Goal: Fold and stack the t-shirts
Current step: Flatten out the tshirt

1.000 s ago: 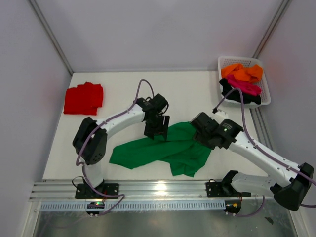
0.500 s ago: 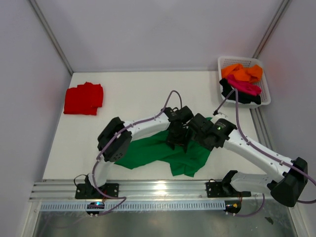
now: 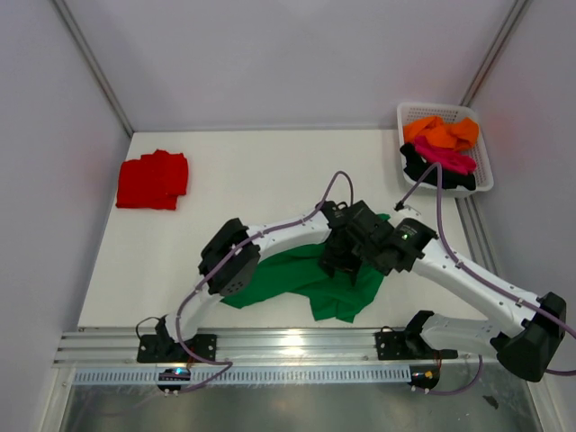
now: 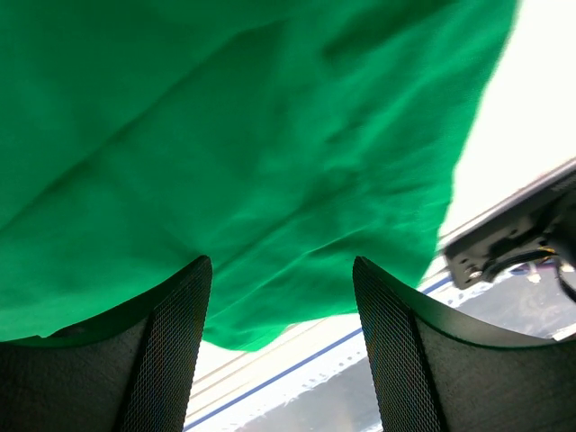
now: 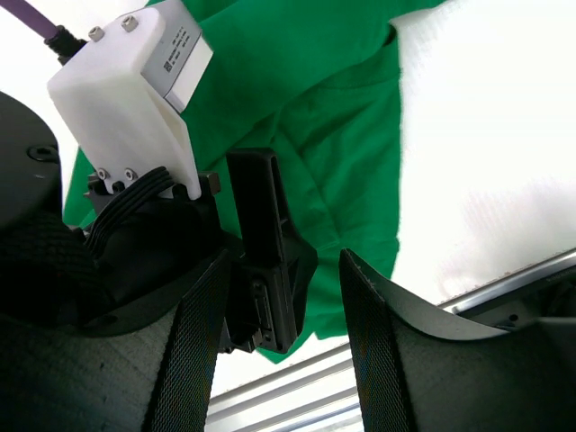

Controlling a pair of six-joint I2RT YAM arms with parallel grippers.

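Green t-shirt (image 3: 288, 279): laid crumpled near the front edge of the table (image 3: 270, 171), not yet folded. Left gripper (image 4: 281, 270) is held low over its right part, fingers apart, cloth filling the view beyond; no clamp is seen. Right gripper (image 5: 283, 261) is poised just beside it, fingers likewise apart — judged placed to share a fold. Farther left, red t-shirt (image 3: 153, 180) is set folded, as stack base. Farthest right, orange t-shirt (image 3: 441, 132), magenta t-shirt (image 3: 447, 157) and black t-shirt (image 3: 423, 171) are heaped in the basket (image 3: 414, 110) — awaiting their turn.

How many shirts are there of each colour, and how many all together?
green t-shirt: 1
red t-shirt: 1
orange t-shirt: 1
magenta t-shirt: 1
black t-shirt: 1
Total: 5
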